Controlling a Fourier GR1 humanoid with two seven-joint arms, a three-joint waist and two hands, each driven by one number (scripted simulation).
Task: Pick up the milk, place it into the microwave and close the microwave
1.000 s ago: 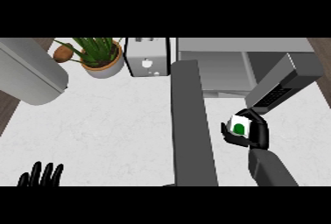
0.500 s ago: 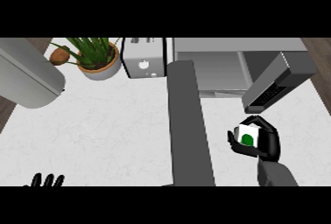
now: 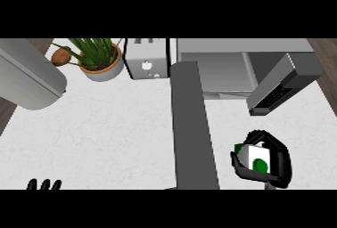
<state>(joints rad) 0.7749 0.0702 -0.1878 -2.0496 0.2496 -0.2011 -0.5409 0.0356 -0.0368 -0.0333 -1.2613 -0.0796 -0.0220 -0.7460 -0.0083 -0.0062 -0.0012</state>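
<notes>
So the right hand (image 3: 273,162) is down near the bottom right of the counter (image 3: 118,133), and its fingers and thumb are wrapped around the milk (image 3: 253,156). You can see the carton's white face with a green patch on it peeking out between the black fingers, and the rest is covered by the hand. It's held in front of the microwave (image 3: 230,67), apart from it and not inside.

The microwave sits at the back right, and its door (image 3: 286,84) is swung open, sticking straight out toward the front from its left side. The grey cavity is visible. The door, a long dark grey slab (image 3: 193,129), runs from the microwave's left front corner straight down to the bottom edge, just left of the milk.

The left hand (image 3: 43,185) only barely shows at the bottom left edge: just fingertips pointing up, straight and relaxed, holding nothing.

Other stuff at the back: a toaster (image 3: 149,62) right beside the microwave's left side, a potted plant (image 3: 99,60) left of that, a small brown thing (image 3: 61,55) next to the pot, and a big grey cylinder (image 3: 26,80) lying along the left side.
</notes>
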